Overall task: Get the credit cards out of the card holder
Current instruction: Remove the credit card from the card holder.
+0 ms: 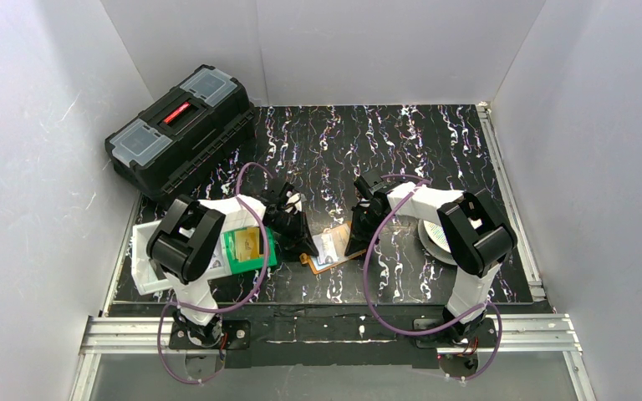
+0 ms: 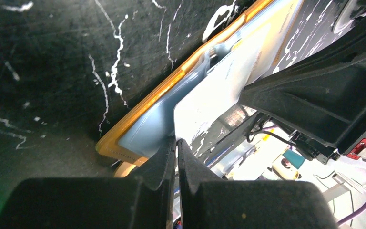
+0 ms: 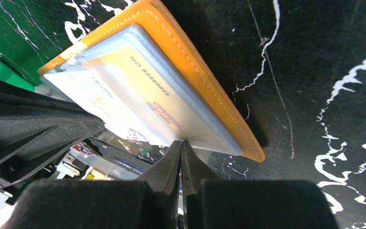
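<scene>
Top view: light is even and diffuse, from above. The walls (image 1: 42,125) are bright with a cool grey cast. The arms (image 1: 217,225) cast soft shadows on the dark table (image 1: 435,134), which shows a pale grey sheen.

Left wrist view: the fingers (image 2: 157,167) near the lens are dark and blurred. The card (image 2: 209,95) is washed out by glare, and the card holder (image 2: 143,102) is soft. A green tint sits at the lower left corner.

Right wrist view: the fingers (image 3: 164,167) are blurred. The card holder (image 3: 195,67) is sharp, and print on the card (image 3: 152,93) is legible through a mild sheen.
</scene>
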`<state>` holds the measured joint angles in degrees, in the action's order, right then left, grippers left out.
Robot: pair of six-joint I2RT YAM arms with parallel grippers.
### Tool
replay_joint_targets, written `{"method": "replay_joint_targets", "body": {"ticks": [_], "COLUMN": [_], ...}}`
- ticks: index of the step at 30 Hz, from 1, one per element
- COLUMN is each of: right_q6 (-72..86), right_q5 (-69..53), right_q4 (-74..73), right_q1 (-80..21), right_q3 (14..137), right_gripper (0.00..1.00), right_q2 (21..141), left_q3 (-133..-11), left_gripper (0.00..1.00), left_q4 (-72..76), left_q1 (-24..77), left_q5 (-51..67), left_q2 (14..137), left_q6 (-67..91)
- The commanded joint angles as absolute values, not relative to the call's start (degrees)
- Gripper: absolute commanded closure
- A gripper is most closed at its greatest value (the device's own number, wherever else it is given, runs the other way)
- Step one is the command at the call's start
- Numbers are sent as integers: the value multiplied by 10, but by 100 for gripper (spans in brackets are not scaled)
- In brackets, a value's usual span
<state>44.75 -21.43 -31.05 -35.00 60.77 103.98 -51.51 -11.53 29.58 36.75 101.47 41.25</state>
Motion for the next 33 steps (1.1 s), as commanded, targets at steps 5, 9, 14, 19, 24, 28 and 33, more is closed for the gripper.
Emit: {"method": "replay_joint_targets", "body": {"ticks": [5, 9, 14, 19, 24, 28, 33], "right_q6": [427, 428, 432, 431, 429, 428, 422], "right_q5": [-131, -128, -137, -138, -147, -150, -156], "right_q4": [-320, -318, -312, -323, -332, -332, -333], "right_q1": [-349, -349, -349, -349, -349, -349, -349], "right_q3": [587, 584, 589, 617, 643, 658, 672], "right_gripper": [92, 92, 91, 89, 73, 51, 31], "right_q2": [1065, 1050, 1022, 989, 954, 922, 900], "left_q3": [-544, -555, -571, -584, -591, -599, -602], "left_gripper": [100, 100, 100, 100, 100, 100, 100], "left_q4": [-208, -234, -261, -284, -299, -303, -302], "left_q1": [290, 290, 290, 290, 290, 289, 273], "left_q5": [309, 292, 282, 272, 269, 275, 290], "left_q2": [951, 928, 900, 882, 863, 846, 818], "left_q6": [375, 365, 351, 338, 334, 341, 353]}}
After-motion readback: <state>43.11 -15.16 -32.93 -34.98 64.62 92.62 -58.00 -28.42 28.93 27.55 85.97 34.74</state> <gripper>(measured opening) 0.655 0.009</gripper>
